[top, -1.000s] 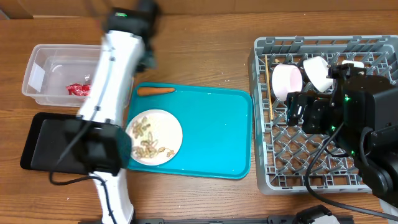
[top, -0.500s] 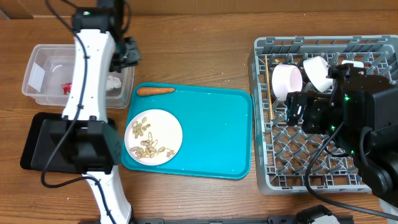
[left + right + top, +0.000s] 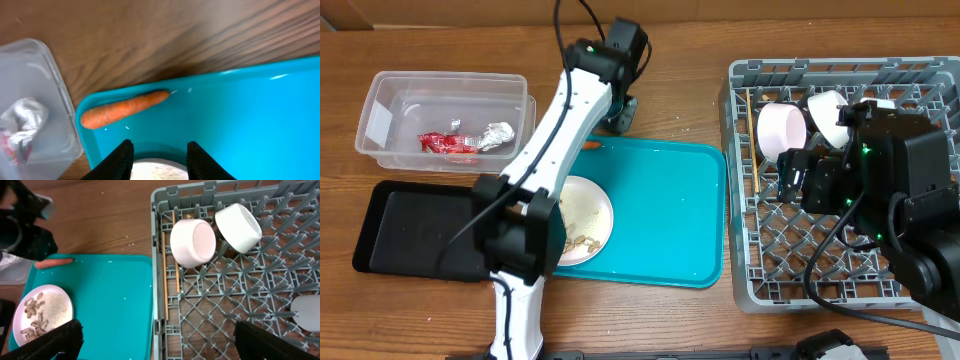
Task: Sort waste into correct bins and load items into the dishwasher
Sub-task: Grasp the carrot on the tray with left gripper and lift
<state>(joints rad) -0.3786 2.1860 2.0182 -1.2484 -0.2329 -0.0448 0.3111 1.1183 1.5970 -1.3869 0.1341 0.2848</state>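
Observation:
The carrot [image 3: 125, 107] lies at the back left corner of the teal tray [image 3: 240, 115]. My left gripper [image 3: 159, 150] hovers just past it, open, nothing between its fingers; in the overhead view it [image 3: 623, 108] is above the tray's back edge. The clear tub [image 3: 380, 110] holds the red wrapper [image 3: 445, 143] and the foil ball [image 3: 500, 135]. The white plate [image 3: 592, 212] with peanut scraps sits on the teal tray, half hidden by my left arm. My right gripper [image 3: 160, 340] stands wide open over the dish rack's [image 3: 260, 320] left edge. Three white dishes and chopsticks [image 3: 164, 275] rest in the rack.
The black tray [image 3: 405, 230] lies empty in front of the clear tub. The teal tray [image 3: 660, 220] fills the middle, bare on its right half. The grey rack [image 3: 750, 270] takes up the right side. Bare wood runs along the back.
My left arm swung right from over the clear tub to the teal tray's back edge. Its gripper opened, and the foil ball now lies in the tub. The right arm stayed put.

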